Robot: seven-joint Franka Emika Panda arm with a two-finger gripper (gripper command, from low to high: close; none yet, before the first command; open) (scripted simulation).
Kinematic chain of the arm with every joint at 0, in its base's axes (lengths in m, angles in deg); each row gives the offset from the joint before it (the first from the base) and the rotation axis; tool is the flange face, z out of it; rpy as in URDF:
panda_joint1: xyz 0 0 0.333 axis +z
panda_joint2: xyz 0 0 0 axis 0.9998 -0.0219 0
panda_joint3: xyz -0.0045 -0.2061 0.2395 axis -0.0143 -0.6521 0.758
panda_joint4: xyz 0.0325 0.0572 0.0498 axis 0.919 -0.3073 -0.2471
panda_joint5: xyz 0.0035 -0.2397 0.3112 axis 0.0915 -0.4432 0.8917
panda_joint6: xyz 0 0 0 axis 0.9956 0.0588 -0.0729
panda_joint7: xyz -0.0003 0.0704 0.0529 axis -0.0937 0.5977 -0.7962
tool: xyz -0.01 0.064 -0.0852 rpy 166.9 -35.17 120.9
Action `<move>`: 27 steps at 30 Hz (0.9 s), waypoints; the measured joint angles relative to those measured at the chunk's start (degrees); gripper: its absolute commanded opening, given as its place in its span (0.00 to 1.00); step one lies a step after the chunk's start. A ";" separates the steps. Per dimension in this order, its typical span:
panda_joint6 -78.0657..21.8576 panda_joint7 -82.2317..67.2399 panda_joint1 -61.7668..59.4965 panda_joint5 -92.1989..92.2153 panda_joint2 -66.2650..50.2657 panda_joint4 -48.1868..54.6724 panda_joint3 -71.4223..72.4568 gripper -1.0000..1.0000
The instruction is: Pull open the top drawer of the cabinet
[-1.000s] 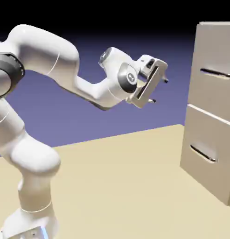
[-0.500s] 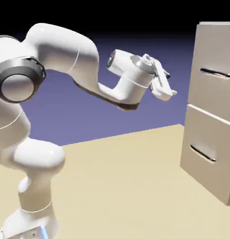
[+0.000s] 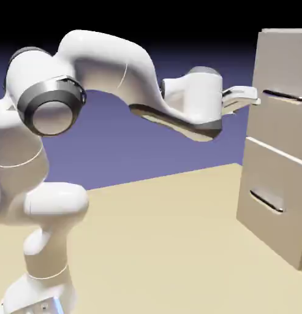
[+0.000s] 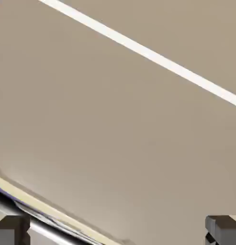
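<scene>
The top drawer [image 3: 282,64] sits closed in the cabinet [image 3: 244,178], above the lower drawer — nothing pulled yet. The pincer [image 4: 118,230], spread wide and empty, is near its handle [image 3: 283,96]; gripping and pulling remain.

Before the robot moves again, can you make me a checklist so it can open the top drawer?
- Gripper open: ok, its fingertips stand wide apart.
- Top drawer's handle in the hand view: ok, it shows low on the left.
- Handle between the fingertips, ready to grab: not ok, it slants off beside the left one.
- Fingertips touching the handle: cannot tell.
- Top drawer shut for now: ok, I see no gap at its front.
</scene>
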 measured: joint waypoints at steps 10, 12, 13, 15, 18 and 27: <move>-1.27 -18.01 12.95 -24.92 -2.05 8.40 -12.55 0.50; -1.45 -20.53 14.76 -28.40 -2.34 9.57 -14.30 0.50; -1.45 -20.53 14.76 -28.40 -2.34 9.57 -14.31 0.50; -1.18 -21.60 18.91 -27.83 -1.71 11.42 -18.10 0.50; -0.77 -23.21 25.14 -26.97 -0.75 14.20 -23.80 0.50; 0.18 -26.93 39.57 -24.99 1.46 20.62 -37.01 0.00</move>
